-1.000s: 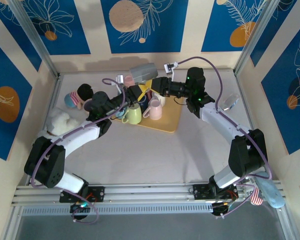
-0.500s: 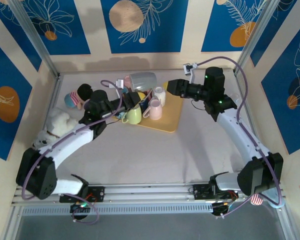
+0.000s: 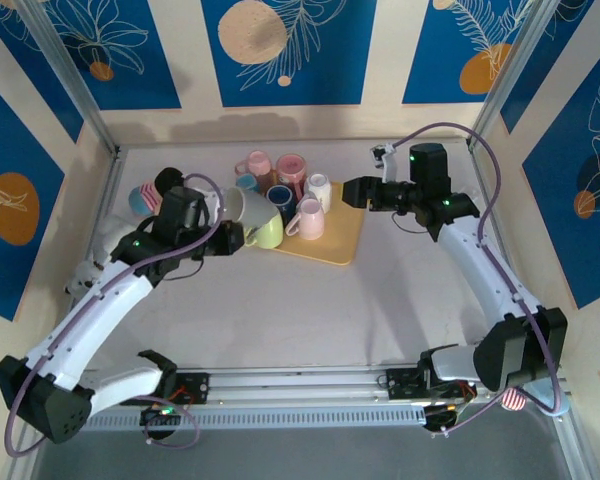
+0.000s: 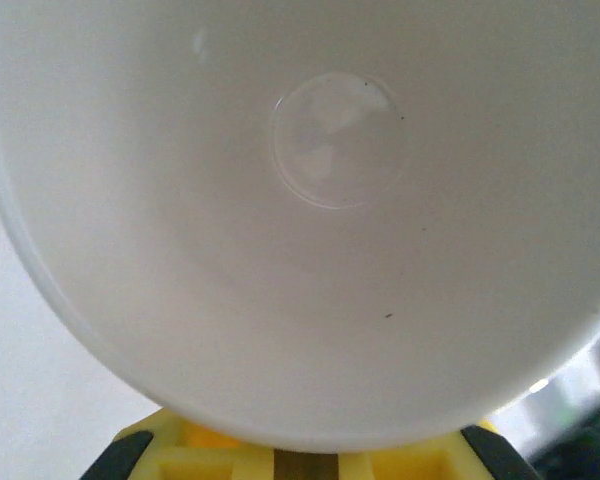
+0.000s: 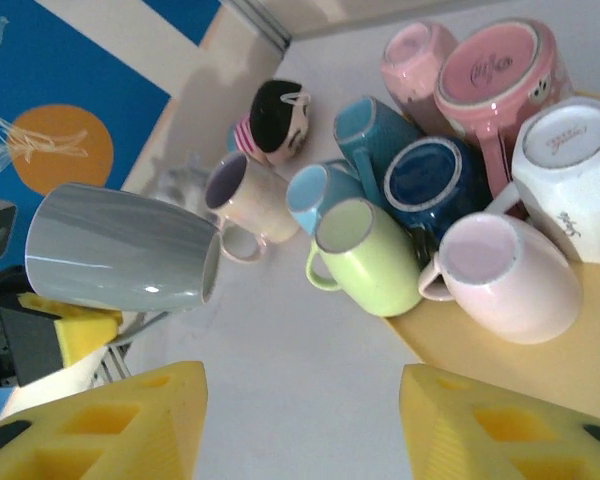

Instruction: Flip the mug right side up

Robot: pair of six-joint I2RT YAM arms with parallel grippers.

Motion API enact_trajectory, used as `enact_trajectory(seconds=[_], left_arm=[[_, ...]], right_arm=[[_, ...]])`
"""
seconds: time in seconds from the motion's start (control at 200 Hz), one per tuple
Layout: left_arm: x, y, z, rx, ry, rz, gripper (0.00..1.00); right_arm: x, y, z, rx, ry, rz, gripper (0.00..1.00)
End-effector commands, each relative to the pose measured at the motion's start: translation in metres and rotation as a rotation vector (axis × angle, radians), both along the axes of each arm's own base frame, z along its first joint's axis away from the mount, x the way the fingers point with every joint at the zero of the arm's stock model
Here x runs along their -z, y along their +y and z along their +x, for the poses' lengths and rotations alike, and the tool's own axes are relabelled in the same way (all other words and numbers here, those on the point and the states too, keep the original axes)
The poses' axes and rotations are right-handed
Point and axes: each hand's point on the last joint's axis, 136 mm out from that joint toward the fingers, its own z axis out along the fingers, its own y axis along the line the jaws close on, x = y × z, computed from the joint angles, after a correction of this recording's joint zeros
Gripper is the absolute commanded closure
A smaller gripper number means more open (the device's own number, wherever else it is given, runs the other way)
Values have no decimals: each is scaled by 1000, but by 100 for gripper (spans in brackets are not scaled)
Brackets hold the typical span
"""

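Left gripper (image 4: 295,458) is clamped on the glossy grey ceramic mug (image 3: 245,208), which is sideways right ahead of its fingers, so I'd roll the wrist slowly until the mouth faces up; right gripper (image 5: 300,420) hangs half-open with 0 in it.

The top camera looks down from behind the arm bases over the whole table (image 3: 310,300). The left wrist camera sits hard against the mug (image 4: 330,250). The right wrist camera looks slantwise, close, across the tray (image 5: 540,370). Both it and the top view show that mug.
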Motion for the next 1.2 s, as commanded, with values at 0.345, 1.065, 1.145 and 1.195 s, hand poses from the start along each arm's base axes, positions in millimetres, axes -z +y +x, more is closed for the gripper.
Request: enact_trajectory(seconds=[0.345, 1.065, 1.145, 1.195], left_arm=[[69, 95, -30, -233, 207, 463, 100], [144, 100, -10, -195, 303, 491, 100], [148, 103, -10, -198, 313, 501, 100], [150, 104, -10, -199, 315, 508, 100]], right_arm=[[20, 57, -37, -294, 44, -121, 48], [42, 60, -34, -289, 105, -148, 49], [47, 60, -35, -292, 125, -154, 49], [49, 61, -35, -293, 130, -157, 49]])
